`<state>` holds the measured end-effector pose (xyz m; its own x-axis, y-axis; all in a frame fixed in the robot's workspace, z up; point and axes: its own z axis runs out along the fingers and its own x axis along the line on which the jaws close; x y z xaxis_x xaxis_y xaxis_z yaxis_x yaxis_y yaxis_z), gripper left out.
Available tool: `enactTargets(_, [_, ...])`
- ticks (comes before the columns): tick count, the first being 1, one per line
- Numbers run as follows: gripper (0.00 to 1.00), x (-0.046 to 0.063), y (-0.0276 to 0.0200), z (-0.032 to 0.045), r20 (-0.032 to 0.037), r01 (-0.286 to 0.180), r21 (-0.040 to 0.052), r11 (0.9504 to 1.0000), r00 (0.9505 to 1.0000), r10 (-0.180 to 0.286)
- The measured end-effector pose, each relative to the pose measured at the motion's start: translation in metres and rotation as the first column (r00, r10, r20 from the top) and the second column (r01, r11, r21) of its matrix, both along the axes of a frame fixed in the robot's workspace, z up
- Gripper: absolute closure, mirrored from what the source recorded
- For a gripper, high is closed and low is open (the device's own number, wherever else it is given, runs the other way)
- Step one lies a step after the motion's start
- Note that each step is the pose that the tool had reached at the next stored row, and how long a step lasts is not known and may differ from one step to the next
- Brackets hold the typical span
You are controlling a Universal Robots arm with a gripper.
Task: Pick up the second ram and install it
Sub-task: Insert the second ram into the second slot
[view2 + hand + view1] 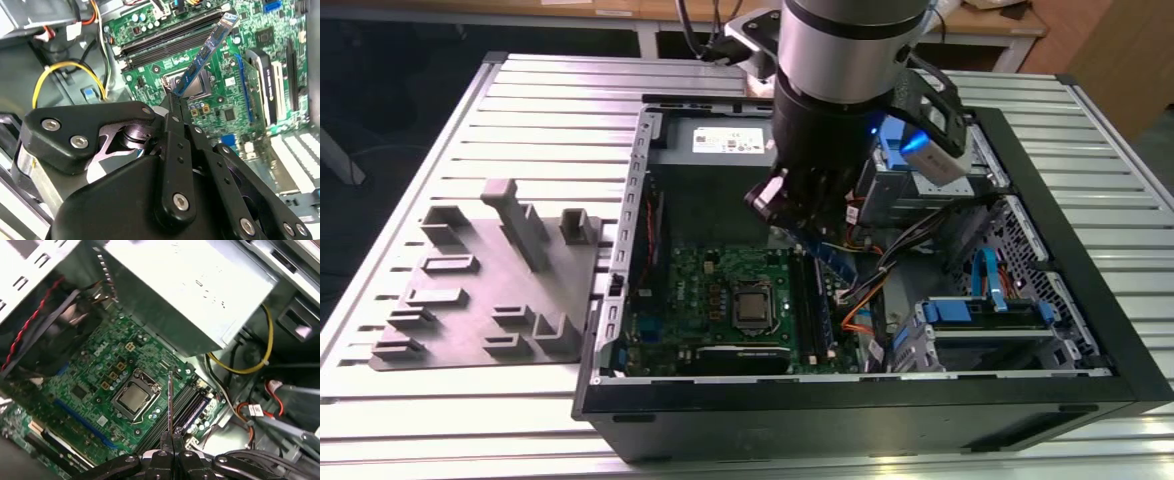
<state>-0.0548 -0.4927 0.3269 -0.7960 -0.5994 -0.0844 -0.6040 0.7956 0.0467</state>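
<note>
My gripper [790, 212] hangs inside the open computer case, shut on the second ram [825, 256], a narrow blue-green stick. In the second wrist view the ram [205, 52] juts out from between the gripper [175, 99] fingers, slanting over the green motherboard [225, 105] toward the long black memory slots [170, 36]. In the first wrist view the stick [170, 400] shows edge-on as a thin line rising from the gripper [172, 437], above the slots [186, 407] beside the processor socket [132, 397]. It hovers above the board, apart from the slots.
The grey power supply [720, 140] sits at the far end of the case [854, 405]. Yellow and orange cables [47, 75] run beside the board. A drive cage with blue clips [987, 320] stands at the exterior view's right. A grey fixture plate [494, 290] lies on the slatted table.
</note>
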Motion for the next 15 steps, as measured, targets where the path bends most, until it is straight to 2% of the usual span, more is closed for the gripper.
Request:
enactTargets(4, [0.92, 0.0000, 0.0000, -0.0004, 0.0000, 0.073, 0.0001, 0.9974, 0.9974, -0.073])
enactTargets(8, [0.92, 0.0000, 0.0000, -0.0007, 0.0000, 0.145, 0.0001, 0.9894, 0.9894, -0.145])
enactTargets(12, [0.92, 0.0000, 0.0000, -0.0009, 0.0000, 0.216, 0.0000, 0.9764, 0.9764, -0.216])
enactTargets(15, [0.92, 0.0000, 0.0000, -0.0011, 0.0000, 0.270, 0.0000, 0.9630, 0.9630, -0.270])
